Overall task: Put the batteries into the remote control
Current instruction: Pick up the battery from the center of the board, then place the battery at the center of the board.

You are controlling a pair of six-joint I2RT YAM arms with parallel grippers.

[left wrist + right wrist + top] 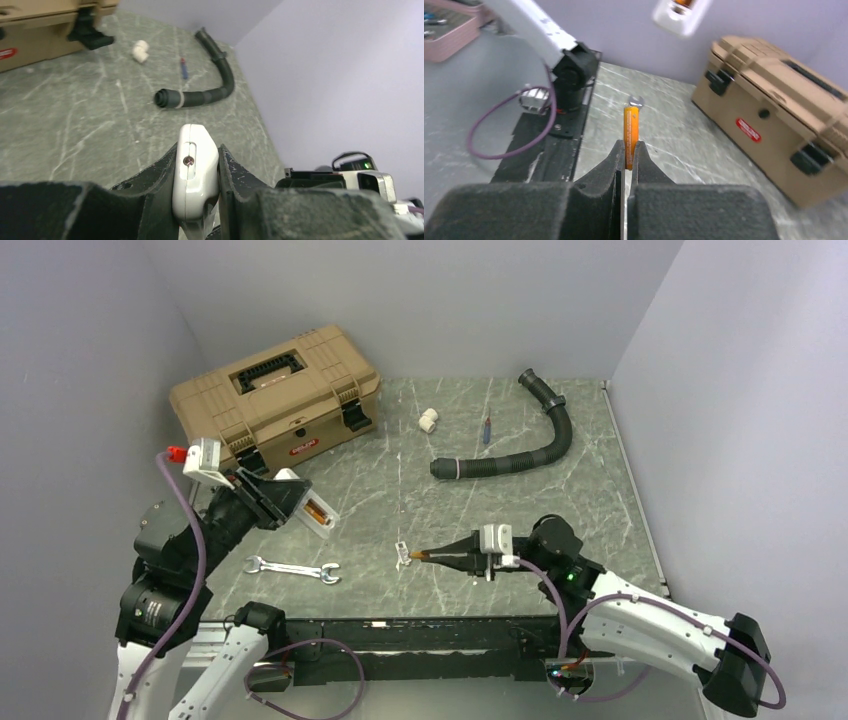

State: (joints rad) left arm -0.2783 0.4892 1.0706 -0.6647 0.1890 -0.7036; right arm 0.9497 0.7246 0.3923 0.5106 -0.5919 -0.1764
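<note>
Count two: first battery (317, 511) seated in the one remote control (196, 150), clamped by left gripper (278, 498), near left; second battery (631, 125) pinched in closed right gripper (627, 150). Wrench (292, 568): one.

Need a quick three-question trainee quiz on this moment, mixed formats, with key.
1. True or false: the right gripper holds an orange battery.
2. The left gripper is shut on which thing? A) hose B) remote control C) toolbox
3. Fill in: the silver wrench lies flat on the ___.

Key: 1 true; 2 B; 3 table.
</note>
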